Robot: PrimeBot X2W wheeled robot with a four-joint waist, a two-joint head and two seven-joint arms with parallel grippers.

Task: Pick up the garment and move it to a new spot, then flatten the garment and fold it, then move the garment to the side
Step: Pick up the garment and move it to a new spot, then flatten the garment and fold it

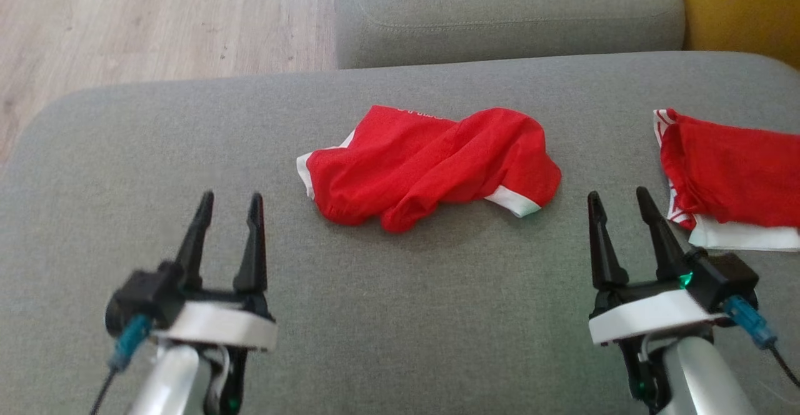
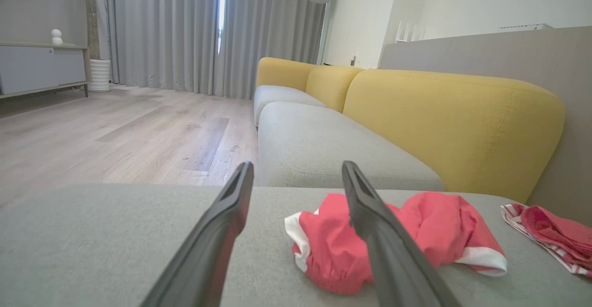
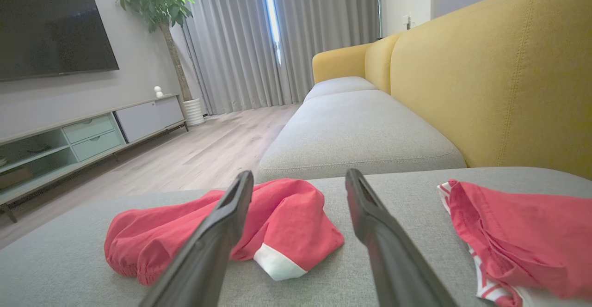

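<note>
My left gripper (image 1: 231,197), fingers spread wide, holding nothing, my right gripper (image 1: 617,194), likewise wide open and empty, crumpled red garment (image 1: 431,165) with white trim, ahead of and between both, on grey sofa cushion (image 1: 125,152), second red garment (image 1: 731,177) just beside my right gripper's outer side.

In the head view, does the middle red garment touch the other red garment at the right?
No, the middle red garment and the other red garment lie apart, with bare grey cushion between them.
</note>
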